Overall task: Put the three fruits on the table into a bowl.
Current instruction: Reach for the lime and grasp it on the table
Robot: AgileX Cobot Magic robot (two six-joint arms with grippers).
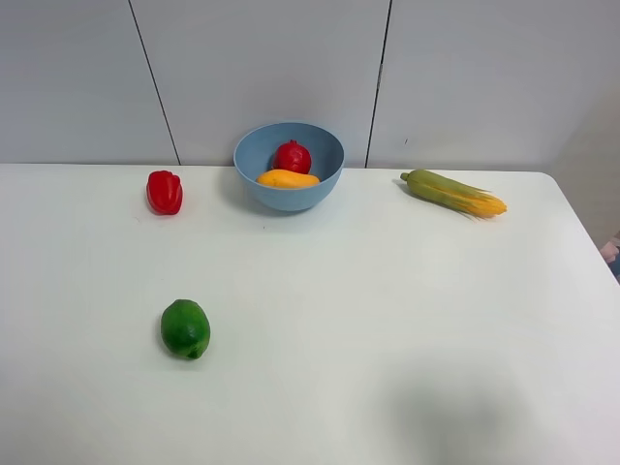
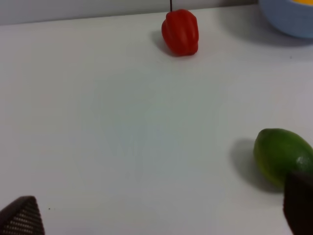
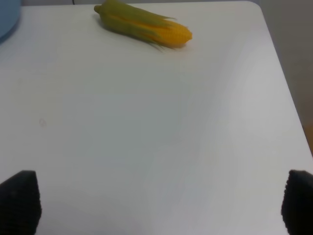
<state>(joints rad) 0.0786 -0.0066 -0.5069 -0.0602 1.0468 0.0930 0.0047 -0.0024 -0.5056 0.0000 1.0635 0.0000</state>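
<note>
Seeing the lime lying toward the near left corner of the bench, well apart from the bowl at the far edge; pomegranate and mango sit inside it; my left end effector and right end effector both stand apart, holding nothing.

high camera overlooks whole table, low wrist cameras each catch bowl edge

Light-blue round bowl, upright, at the back of the white worktop. Inside it: a red pomegranate just behind an oblong orange-yellow mango. Glossy green lime lies on the worktop, front left, well apart from the bowl.
</note>
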